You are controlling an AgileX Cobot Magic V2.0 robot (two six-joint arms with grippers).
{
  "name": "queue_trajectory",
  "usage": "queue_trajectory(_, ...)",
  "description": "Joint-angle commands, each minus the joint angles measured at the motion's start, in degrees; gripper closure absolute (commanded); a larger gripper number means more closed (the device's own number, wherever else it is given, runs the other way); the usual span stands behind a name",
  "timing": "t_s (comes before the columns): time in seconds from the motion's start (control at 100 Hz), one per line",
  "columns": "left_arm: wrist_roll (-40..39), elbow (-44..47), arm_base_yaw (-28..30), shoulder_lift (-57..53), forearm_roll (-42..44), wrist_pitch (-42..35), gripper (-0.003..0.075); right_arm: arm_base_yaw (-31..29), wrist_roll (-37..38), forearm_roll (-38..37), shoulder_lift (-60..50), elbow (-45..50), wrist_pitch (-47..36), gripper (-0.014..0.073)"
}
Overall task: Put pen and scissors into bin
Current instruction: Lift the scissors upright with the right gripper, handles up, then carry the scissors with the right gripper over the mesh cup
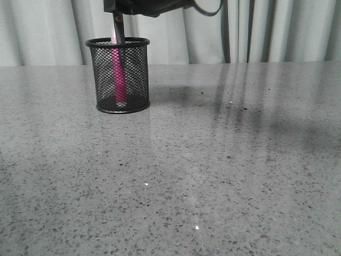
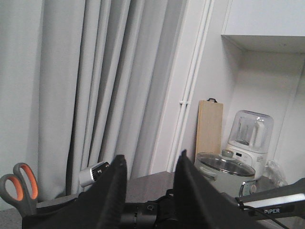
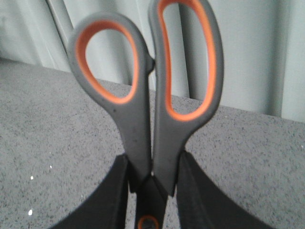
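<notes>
A: Grey speckled stone makes up your surface (image 1: 213, 176), with pale curtains (image 1: 48, 32) hanging behind it. Where is your bin?

B: Your bin (image 1: 118, 74) stands upright on the surface, directly beneath the dark arm part at the top edge of the front view. The pen (image 1: 119, 80) is already inside it, upright and leaning slightly, its pale end poking above the rim.

A: And your scissors?

B: Your right gripper (image 3: 151, 191) is clamped on the scissors (image 3: 147, 95). Its two black fingers (image 3: 110, 200) press the handle shanks from either side, just above the orange pivot screw. The grey, orange-lined handle loops stick out beyond the fingertips, closed together. In the front view a dark blade tip reaches down to the bin's rim beside the pen; how far in it goes you cannot tell.

A: Your left gripper?

B: Your left gripper (image 2: 148, 167) holds nothing, its jaws parted, pointing toward the curtains. Off to one side of it you can see the scissor handles, and beyond it a wooden board (image 2: 209, 129) and kitchen appliances (image 2: 240, 152) against the wall.
</notes>
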Motion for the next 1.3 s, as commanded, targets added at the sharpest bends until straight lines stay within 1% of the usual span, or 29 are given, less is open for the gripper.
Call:
queue_trajectory(0.0,-0.3,-1.3,-0.3,0.3,-0.7,0.0,0.0509,0.0,-0.7,-0.7,-2.3,0.8,-3.3,0.067)
queue_trajectory(0.14,-0.3,-1.3,-0.3,0.3,-0.7,0.2,0.0509,0.0,-0.7,-0.7,-2.5,3.7,-4.2,0.067)
queue_trajectory(0.26,-0.3,-1.3,-0.3,0.3,-0.7,0.2,0.0509,0.5,-0.6,-0.7,-2.7,4.0,-4.4,0.067)
queue_trajectory(0.31,-0.3,-1.3,-0.3,0.3,-0.8,0.2,0.0509,0.7,-0.6,-0.7,-2.9,4.0,-6.1,0.067)
queue_trajectory(0.48,-0.3,-1.3,-0.3,0.3,-0.9,1.5,0.0509,0.8,-0.6,-0.7,-3.5,3.8,-16.5,0.067)
queue_trajectory(0.66,-0.3,-1.3,-0.3,0.3,-0.9,2.1,0.0509,0.8,-0.6,-0.7,-3.8,3.8,-17.7,0.067)
queue_trajectory(0.81,-0.3,-1.3,-0.3,0.3,-0.9,3.0,0.0509,0.9,-0.6,-0.7,-4.2,3.8,-22.3,0.067)
queue_trajectory(1.03,-0.3,-1.3,-0.3,0.3,-0.9,3.3,0.0509,0.1,-3.7,-0.7,-6.0,3.8,-19.9,0.067)
queue_trajectory(1.16,-0.3,-1.3,-0.3,0.3,-0.9,3.3,0.0509,-0.4,-3.7,-0.7,-6.0,3.8,-19.8,0.067)
queue_trajectory(1.29,-0.3,-1.3,-0.3,0.3,-0.9,3.5,0.0509,-0.4,-3.7,-0.7,-5.8,3.9,-16.5,0.067)
